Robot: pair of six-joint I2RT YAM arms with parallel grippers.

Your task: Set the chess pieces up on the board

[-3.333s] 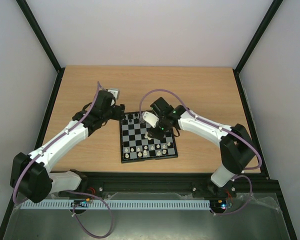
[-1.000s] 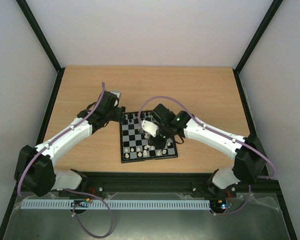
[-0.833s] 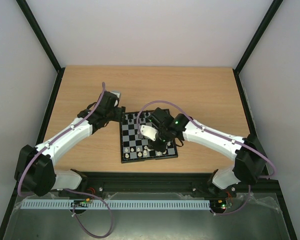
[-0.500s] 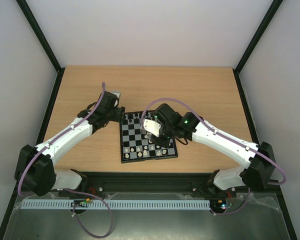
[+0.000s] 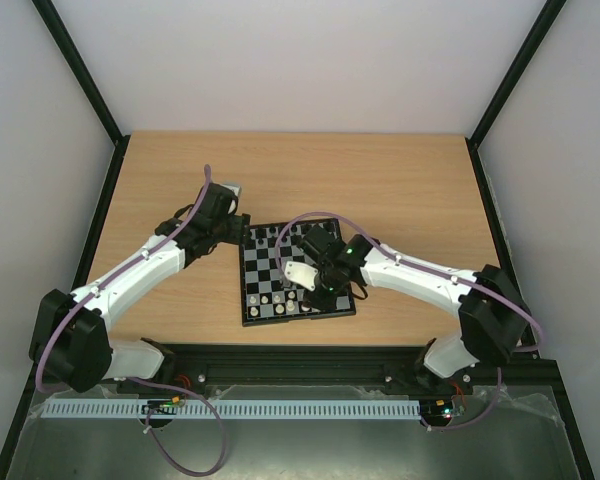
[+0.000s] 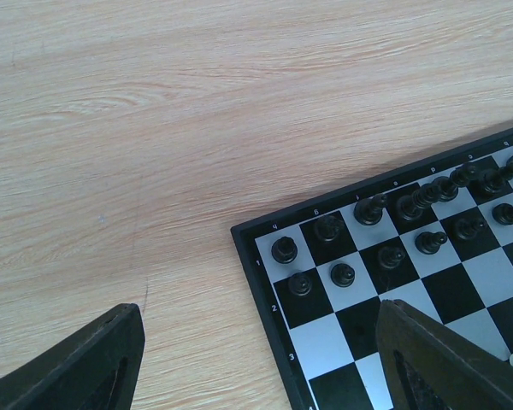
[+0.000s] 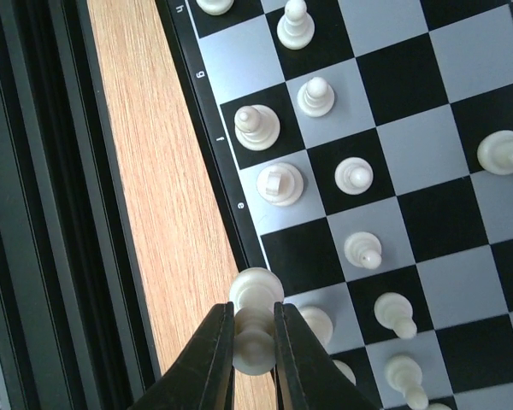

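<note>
Right arm has pulled back toward the near rank. Right tool (image 7: pixel 253 342) is clamped on a cream piece (image 7: pixel 256 295) above the board (image 7: pixel 462 68) edge. Left tool (image 6: pixel 265 367) is wide open and empty by the black pieces (image 6: pixel 372 207). Piece looks light, rigid, slick and tippy, so grip mid-stem.

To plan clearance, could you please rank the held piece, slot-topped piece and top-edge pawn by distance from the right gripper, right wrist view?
1. Held cream piece, between right gripper fingers.
2. Slot-topped cream piece, edge row, mid-frame.
3. Cream pawn, top edge.
</note>
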